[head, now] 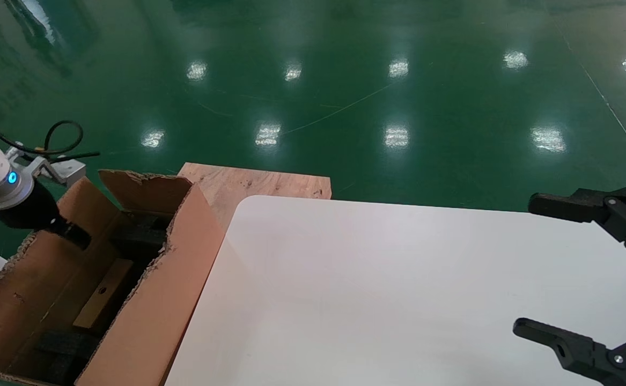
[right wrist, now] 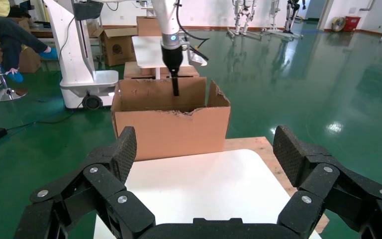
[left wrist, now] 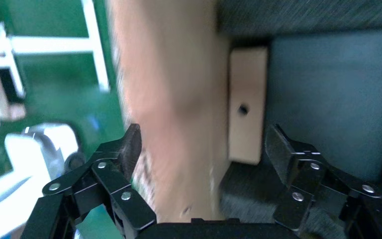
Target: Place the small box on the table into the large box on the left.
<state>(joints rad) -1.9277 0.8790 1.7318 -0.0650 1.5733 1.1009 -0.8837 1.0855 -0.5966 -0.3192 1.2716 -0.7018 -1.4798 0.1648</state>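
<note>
Left end effector (left wrist: 204, 149) spread wide, holding nothing, straddling outer wall of large box (head: 152, 316). Small box (head: 102, 294) below and beyond its fingertips, lying on floor of large box between black foam blocks (head: 135, 236). Right end effector (head: 532, 262) spread, empty, hovering over white counter (head: 372, 295), well apart from small box.

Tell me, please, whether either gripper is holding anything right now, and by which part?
Nothing is held. The left gripper is open above the small box lying in the large box; the right gripper is open over the table.
</note>
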